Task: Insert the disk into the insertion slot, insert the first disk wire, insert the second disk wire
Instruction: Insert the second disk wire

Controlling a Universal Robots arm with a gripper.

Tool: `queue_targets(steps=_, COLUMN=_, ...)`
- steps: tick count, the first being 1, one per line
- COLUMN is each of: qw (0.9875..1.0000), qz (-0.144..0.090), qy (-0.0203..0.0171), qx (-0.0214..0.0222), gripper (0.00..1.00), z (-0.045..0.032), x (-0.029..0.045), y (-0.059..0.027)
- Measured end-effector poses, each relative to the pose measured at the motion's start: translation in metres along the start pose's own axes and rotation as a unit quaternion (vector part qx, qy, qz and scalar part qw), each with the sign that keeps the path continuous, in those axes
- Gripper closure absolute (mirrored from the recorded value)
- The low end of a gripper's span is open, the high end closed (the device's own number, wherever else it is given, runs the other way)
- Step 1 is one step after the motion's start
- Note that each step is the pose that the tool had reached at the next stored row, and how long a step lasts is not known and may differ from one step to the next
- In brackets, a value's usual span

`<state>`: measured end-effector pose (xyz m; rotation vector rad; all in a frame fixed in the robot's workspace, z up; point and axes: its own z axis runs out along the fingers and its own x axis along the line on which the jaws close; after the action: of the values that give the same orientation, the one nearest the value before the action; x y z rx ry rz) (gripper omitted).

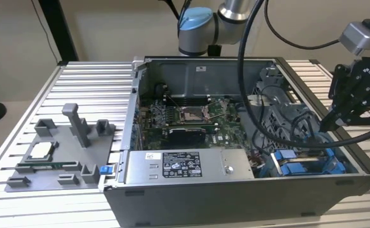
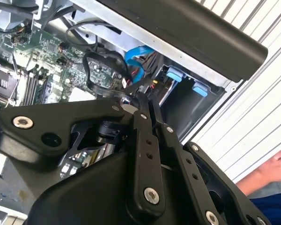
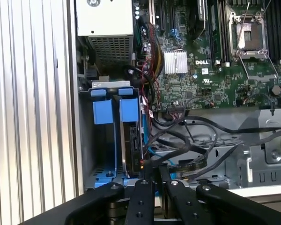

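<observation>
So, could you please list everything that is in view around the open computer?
dark grey metal computer case: one, open, on the silver slatted table
green motherboard: one, inside the case
grey labelled power-supply box: one, silver-grey, along the case's near wall in the exterior view
grey-blue plastic drive bay: one, next to the power-supply box
bright blue plastic carrier tabs: two, side by side at the bay's top
black wires: several, looped beside the bay
grey plastic fixture tray: one, on the table at the exterior view's left
person's hand: one, by the table's edge
robot arm: one, silver and blue, behind the case
black tool: one, over the drive bay
</observation>
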<state>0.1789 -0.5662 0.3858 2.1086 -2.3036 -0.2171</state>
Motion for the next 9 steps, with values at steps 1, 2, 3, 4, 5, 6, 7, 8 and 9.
queue_targets(steps=1, qw=1.0, qz=0.0, qy=0.0, qx=0.0, gripper=1.0, z=-0.001, x=0.0, y=0.0012)
queue_targets(steps=2, qw=1.0, qz=0.0, qy=0.0, qx=0.0, gripper=1.0, z=-0.002, x=0.0, y=0.0024)
queue_targets(steps=3, qw=1.0, qz=0.0, qy=-0.0001, qx=0.0, gripper=1.0, z=-0.0028, x=0.0, y=0.0036)
queue_targets(steps=4, qw=1.0, qz=0.0, qy=0.0, qx=0.0, gripper=1.0, z=-0.0037, x=0.0001, y=0.0048)
queue_targets(steps=5, qw=1.0, qz=0.0, qy=0.0, qx=0.0, gripper=1.0, z=-0.0044, x=0.0001, y=0.006)
queue_targets(steps=6, qw=1.0, qz=0.0, qy=0.0, qx=0.0, gripper=1.0, z=-0.0052, x=0.0001, y=0.0071)
queue_targets(steps=7, qw=1.0, qz=0.0, qy=-0.0001, qx=0.0, gripper=1.0, z=-0.0057, x=0.0001, y=0.0081)
queue_targets(steps=8, qw=1.0, qz=0.0, qy=-0.0001, qx=0.0, gripper=1.0, z=-0.0062, x=0.0002, y=0.0091)
queue_targets(steps=9, qw=1.0, qz=0.0, qy=-0.0001, qx=0.0, gripper=1.0, z=-0.0066, x=0.0002, y=0.01)
